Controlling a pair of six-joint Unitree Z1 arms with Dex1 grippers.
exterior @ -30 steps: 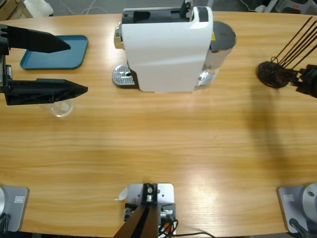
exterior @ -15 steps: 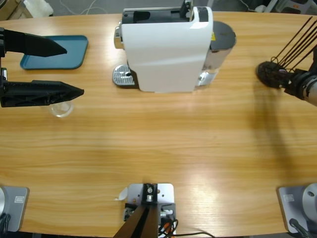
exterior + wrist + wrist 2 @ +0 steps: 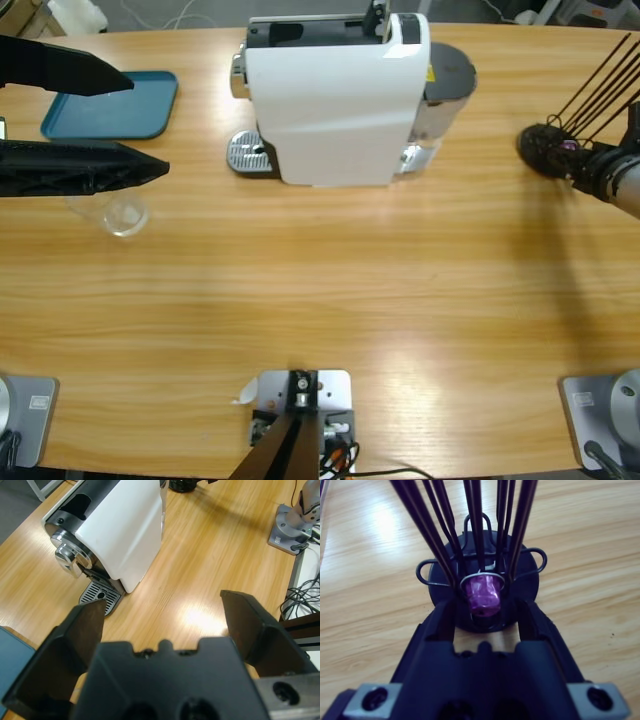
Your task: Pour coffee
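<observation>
The coffee machine [image 3: 335, 95] sits at the far middle of the surface [image 3: 330, 300], spout and drip grate [image 3: 250, 155] facing left, so a cup has to come in from that side. That's why I've got the left tool [image 3: 140, 125] parked at the left edge with its jaws spread wide and nothing in them, aimed toward the grate. The clear glass cup [image 3: 122, 213] stands just near of it, untouched, with the blue tray [image 3: 110, 105] on the far left.

Over at the right edge the right tool [image 3: 486, 622] is nosed up to the black wire capsule rack [image 3: 548, 148], jaws apart either side of the purple capsule [image 3: 484, 596] sitting low in the wires; not clamped yet as far as I can see. My guess is capsule first, cup after.

Surface is long, pale wood, glare patches in the middle. Left wrist view catches cables [image 3: 302, 602] off the edge and a grey floor.
</observation>
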